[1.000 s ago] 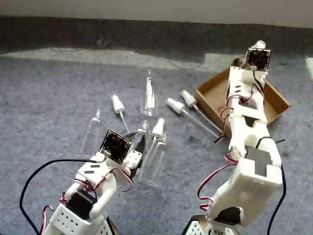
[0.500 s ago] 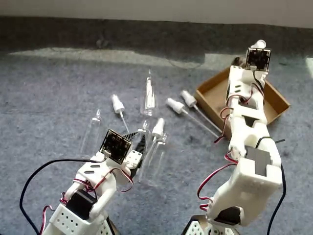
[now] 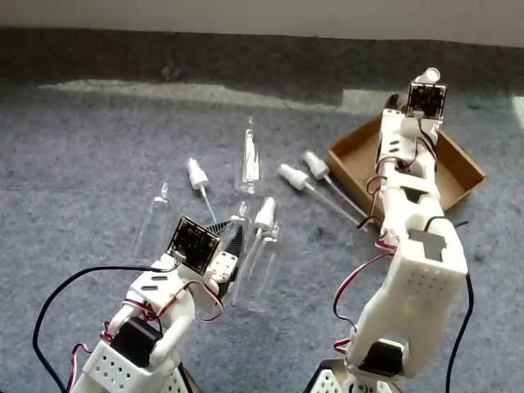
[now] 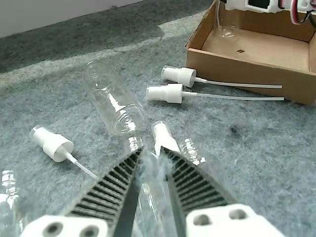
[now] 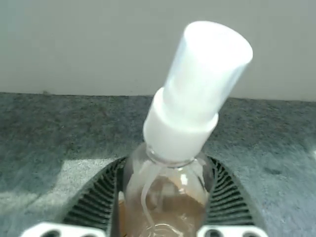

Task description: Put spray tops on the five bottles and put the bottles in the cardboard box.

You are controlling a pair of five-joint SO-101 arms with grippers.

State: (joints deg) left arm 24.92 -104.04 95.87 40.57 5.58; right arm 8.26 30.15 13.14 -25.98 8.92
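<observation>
Right gripper [image 5: 165, 167] clasping capped bottle [image 5: 180, 133], cap end up, over cardboard box [image 3: 350, 157]

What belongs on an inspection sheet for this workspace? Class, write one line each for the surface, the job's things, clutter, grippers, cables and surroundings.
Surface: grey carpet-like mat, with a lit strip along its far side.
Job's things: cardboard box open; capped bottle held at the box's far side; loose spray tops and uncapped bottles lying on the mat.
Clutter: nothing seen.
Grippers: right gripper, jaws shut on the capped bottle; left gripper low over the bottles clustered near the mat's middle.
Cables: black cable loops from the left arm; red and white wires run along both arms.
Surroundings: pale wall behind the mat.
</observation>
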